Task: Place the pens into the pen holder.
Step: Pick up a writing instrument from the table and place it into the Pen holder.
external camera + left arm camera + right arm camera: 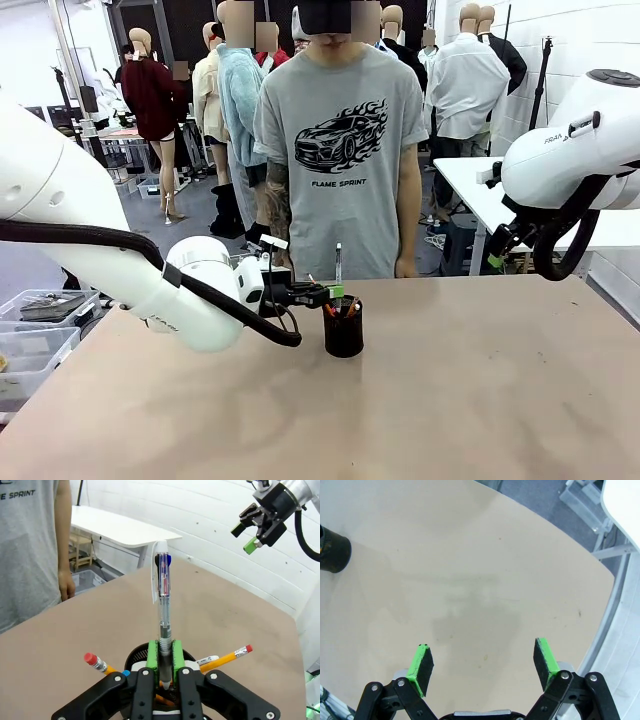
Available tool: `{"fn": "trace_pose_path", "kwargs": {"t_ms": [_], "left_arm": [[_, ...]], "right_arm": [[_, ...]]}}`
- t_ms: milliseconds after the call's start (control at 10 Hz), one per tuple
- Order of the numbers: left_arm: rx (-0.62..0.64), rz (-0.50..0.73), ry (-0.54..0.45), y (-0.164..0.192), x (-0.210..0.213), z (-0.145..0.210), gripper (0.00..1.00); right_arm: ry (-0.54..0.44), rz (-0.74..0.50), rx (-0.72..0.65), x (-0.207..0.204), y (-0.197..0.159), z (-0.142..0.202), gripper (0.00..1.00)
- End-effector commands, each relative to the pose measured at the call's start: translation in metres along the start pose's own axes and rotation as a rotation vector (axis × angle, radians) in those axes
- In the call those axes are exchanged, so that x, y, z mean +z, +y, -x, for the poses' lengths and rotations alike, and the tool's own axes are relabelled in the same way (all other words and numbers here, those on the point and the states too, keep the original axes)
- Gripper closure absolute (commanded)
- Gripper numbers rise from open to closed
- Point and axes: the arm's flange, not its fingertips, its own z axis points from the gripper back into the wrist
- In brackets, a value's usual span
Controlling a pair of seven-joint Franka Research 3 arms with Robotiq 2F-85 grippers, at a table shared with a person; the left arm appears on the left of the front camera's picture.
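Here, left pincer [165, 666] leaves the pen's [163, 587] tip showing — holder [343, 327] rim half-covered.

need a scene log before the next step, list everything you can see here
pen: one, clear with a white top, upright over the pen holder
pencils: two, yellow-orange with red erasers, leaning in the pen holder
pen holder: one, black, mid table
table: one, light brown
plastic bins: clear, beside the table's left edge
person: one, grey car-print shirt, far side
left gripper: shut on the pen, above the pen holder
right gripper: open, raised over bare table
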Motion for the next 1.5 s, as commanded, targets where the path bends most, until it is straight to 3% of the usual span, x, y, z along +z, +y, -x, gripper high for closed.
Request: {"fn": "trace_pose_path", "kwargs": {"t_ms": [0,100,400,600,800,1100,1400], "left_arm": [[-0.034,-0.022,-0.024,-0.004,-0.001,-0.002,0.46],[-0.04,-0.023,-0.026,-0.004,0.001,-0.003,0.4],[-0.052,-0.02,-0.069,-0.009,0.016,-0.014,0.4],[-0.092,-0.016,-0.124,-0.022,0.044,-0.034,0.4],[-0.166,-0.061,-0.107,-0.026,0.083,-0.068,0.4],[-0.237,-0.123,0.041,-0.024,0.152,-0.123,0.4],[-0.314,-0.197,0.326,-0.021,0.191,-0.163,0.4]], "right_arm": [[0.003,0.014,0.0,0.0,-0.001,0.0,0.0],[0.003,0.014,0.0,0.0,-0.001,0.0,0.0],[0.003,0.014,0.0,0.0,-0.001,0.0,0.0],[0.003,0.014,0.0,0.0,-0.001,0.0,0.0],[0.003,0.014,0.0,0.0,-0.001,0.0,0.0],[0.003,0.014,0.0,0.0,-0.001,0.0,0.0],[0.003,0.014,0.0,0.0,-0.001,0.0,0.0]]}}
